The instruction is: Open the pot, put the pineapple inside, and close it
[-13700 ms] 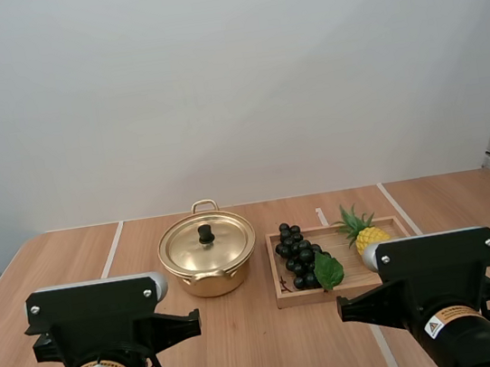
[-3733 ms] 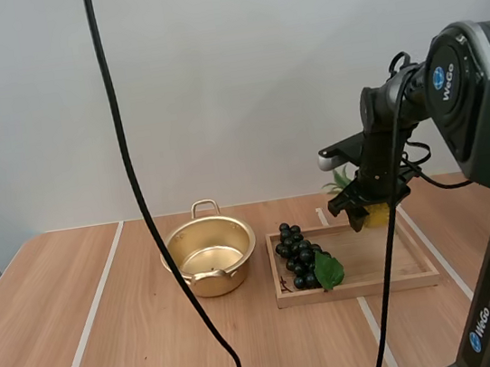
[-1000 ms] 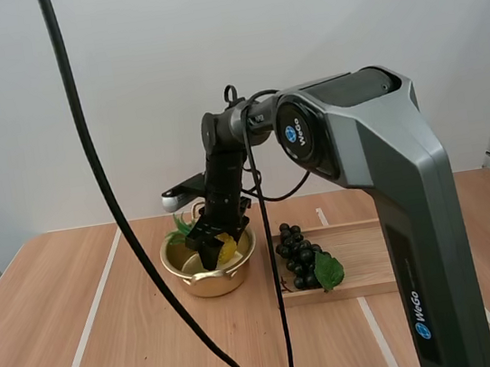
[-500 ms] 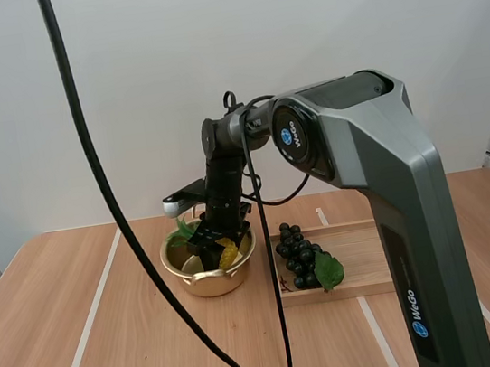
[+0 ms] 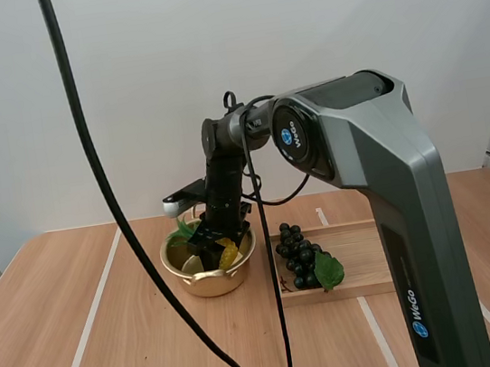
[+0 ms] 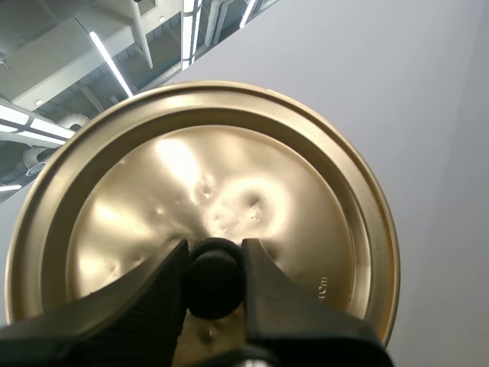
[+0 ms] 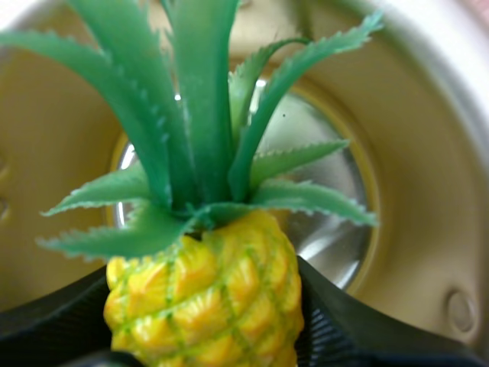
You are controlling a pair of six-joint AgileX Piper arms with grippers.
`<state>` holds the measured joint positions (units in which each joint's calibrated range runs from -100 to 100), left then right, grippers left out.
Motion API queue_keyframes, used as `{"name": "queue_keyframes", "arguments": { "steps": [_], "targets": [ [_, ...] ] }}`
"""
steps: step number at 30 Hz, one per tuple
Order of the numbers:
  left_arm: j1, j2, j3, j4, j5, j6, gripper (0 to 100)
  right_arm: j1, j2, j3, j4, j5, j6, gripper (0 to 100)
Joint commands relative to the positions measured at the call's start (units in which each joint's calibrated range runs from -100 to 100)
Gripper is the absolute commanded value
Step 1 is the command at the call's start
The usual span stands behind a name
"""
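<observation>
The gold pot [image 5: 211, 278] stands open left of the tray. My right gripper [image 5: 216, 241] reaches down into it, its fingers pressed against both sides of the yellow pineapple [image 5: 229, 256]. In the right wrist view the pineapple [image 7: 205, 302] sits between the two black fingers [image 7: 359, 329]. Its green leaves point across the pot to its rim. In the left wrist view my left gripper [image 6: 213, 264] is shut on the black knob [image 6: 212, 281] of the gold lid [image 6: 252, 168], which it holds up in the air.
A wooden tray [image 5: 365, 258] lies right of the pot, with a bunch of dark grapes [image 5: 297, 254] and a green leaf [image 5: 329, 271] at its left end. The right arm's large grey base [image 5: 417, 241] stands over the tray's right side.
The lid came off the pot, and the pineapple went from the tray into the pot. Within the last second my right gripper sank slightly, then held still.
</observation>
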<state>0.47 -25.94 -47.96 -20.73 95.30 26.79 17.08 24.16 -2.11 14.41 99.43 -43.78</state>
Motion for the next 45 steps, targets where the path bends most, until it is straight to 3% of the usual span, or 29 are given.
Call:
{"name": "queue_keyframes", "arguments": {
  "steps": [1,4,7,28,45],
  "targets": [
    [-0.15,0.0,-0.2,0.0,-0.1,-0.5,0,0.0,-0.6,0.2,-0.2,0.6,-0.2,75],
    [-0.15,0.0,-0.2,0.0,-0.1,-0.5,0,0.0,-0.6,0.2,-1.1,-0.1,-0.2,81],
    [-0.15,0.0,-0.2,0.0,-0.1,-0.5,0,0.0,-0.6,0.2,-2.5,-1.1,0.2,100],
    [-0.15,0.0,-0.2,0.0,1.4,-0.5,0,0.0,-1.6,-0.9,-4.7,-0.3,0.9,100],
    [-0.15,0.0,-0.2,0.0,1.9,-0.5,0,0.0,-14.2,-14.7,-6.4,0.6,1.7,100]
  ]
}}
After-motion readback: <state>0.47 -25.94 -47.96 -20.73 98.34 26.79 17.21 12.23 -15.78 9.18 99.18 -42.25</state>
